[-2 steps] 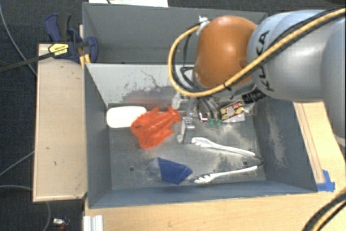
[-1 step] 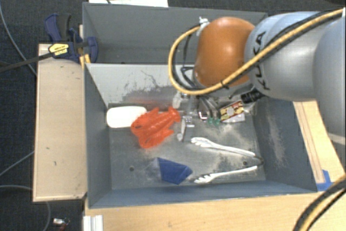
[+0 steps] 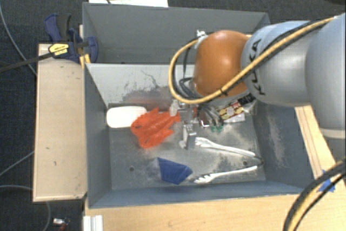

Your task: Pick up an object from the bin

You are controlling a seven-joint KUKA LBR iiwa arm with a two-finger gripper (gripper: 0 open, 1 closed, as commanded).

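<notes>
My gripper (image 3: pixel 185 138) reaches down to the bin floor near its middle, its metal fingers standing just right of a crumpled orange-red thing (image 3: pixel 153 125). The fingertips sit at the near end of white plastic tongs (image 3: pixel 227 160), which stretch to the right across the floor. Whether anything is between the fingers is hidden. A white oblong thing (image 3: pixel 123 116) lies left of the orange one, touching it. A dark blue wedge-shaped thing (image 3: pixel 173 170) lies in front of the gripper near the bin's front wall.
The arm with its orange cover and yellow cable hangs over the bin's right half, hiding the floor beneath it. Bare floor shows at the front left and at the far right.
</notes>
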